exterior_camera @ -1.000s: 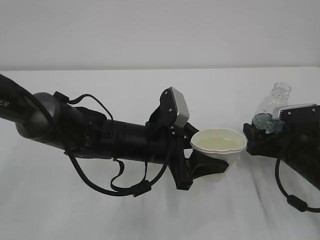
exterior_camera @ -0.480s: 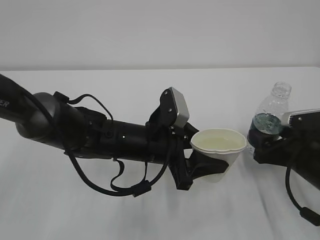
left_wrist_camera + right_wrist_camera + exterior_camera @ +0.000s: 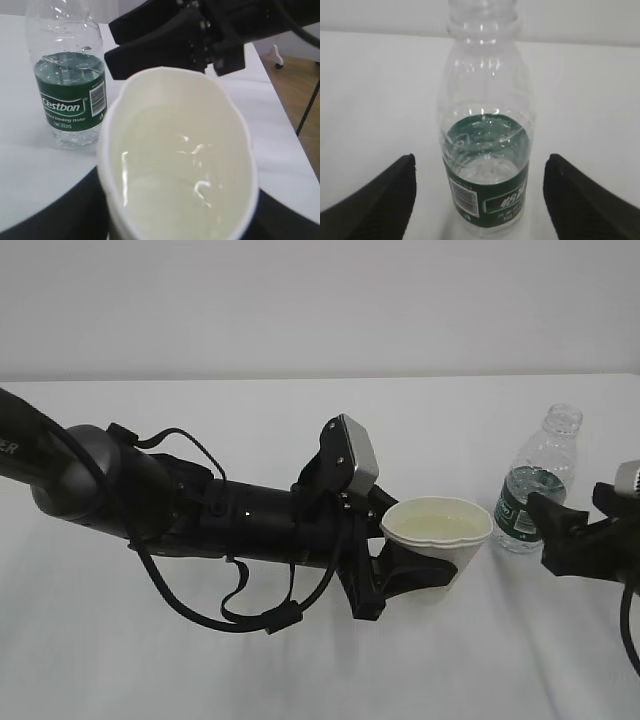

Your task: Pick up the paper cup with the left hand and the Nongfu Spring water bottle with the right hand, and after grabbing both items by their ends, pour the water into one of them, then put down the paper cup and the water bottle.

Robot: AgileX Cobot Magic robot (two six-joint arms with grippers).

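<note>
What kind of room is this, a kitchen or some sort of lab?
Probably a lab or test room, not a kitchen: a bare white table against a blank wall, with two black robot arms working over it, and only a paper cup and a small water bottle as props.

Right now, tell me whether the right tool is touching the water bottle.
Apart. The right wrist view shows bare table on both sides between the water bottle and the right tool's fingertips, which stand wide open around it.

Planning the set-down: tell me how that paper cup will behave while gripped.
The paper cup probably deforms easily: its rim looks squeezed out of round in the left gripper. The water inside adds weight and would likely spill if tilted.
</note>
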